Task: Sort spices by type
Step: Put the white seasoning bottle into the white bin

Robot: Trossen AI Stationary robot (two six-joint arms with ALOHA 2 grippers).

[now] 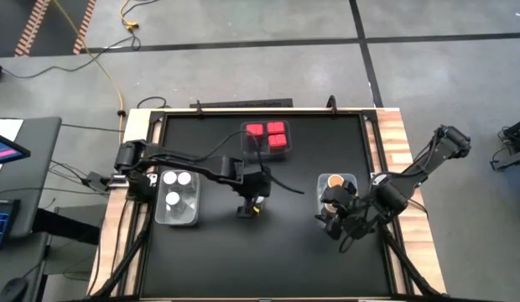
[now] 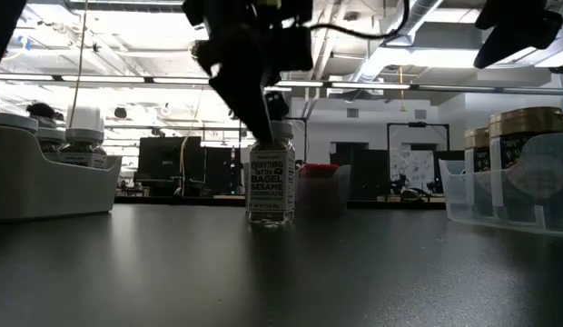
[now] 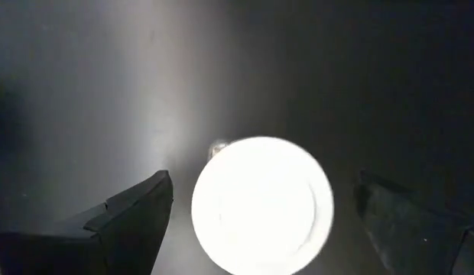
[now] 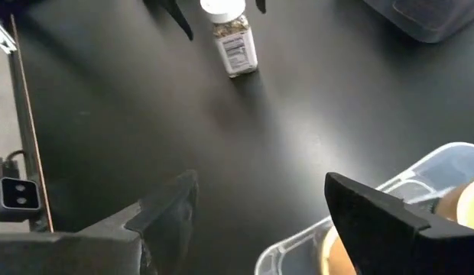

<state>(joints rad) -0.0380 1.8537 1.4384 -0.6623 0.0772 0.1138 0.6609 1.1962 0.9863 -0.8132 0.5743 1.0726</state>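
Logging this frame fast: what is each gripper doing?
Left gripper: open, around the white-capped jar, not closed on it.
Right gripper: open, empty, above the clear bin.

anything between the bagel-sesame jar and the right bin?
Nothing. In the high view, only bare mat separates the jar, under the left gripper, from the right bin. The right wrist view agrees.

grey concrete floor (image 1: 243, 59) with a yellow cable (image 1: 101, 59) across it. black counter (image 1: 260, 252), wood-edged. behind: open workshop, ceiling strip lights (image 2: 109, 80), dark monitors (image 2: 163, 163).
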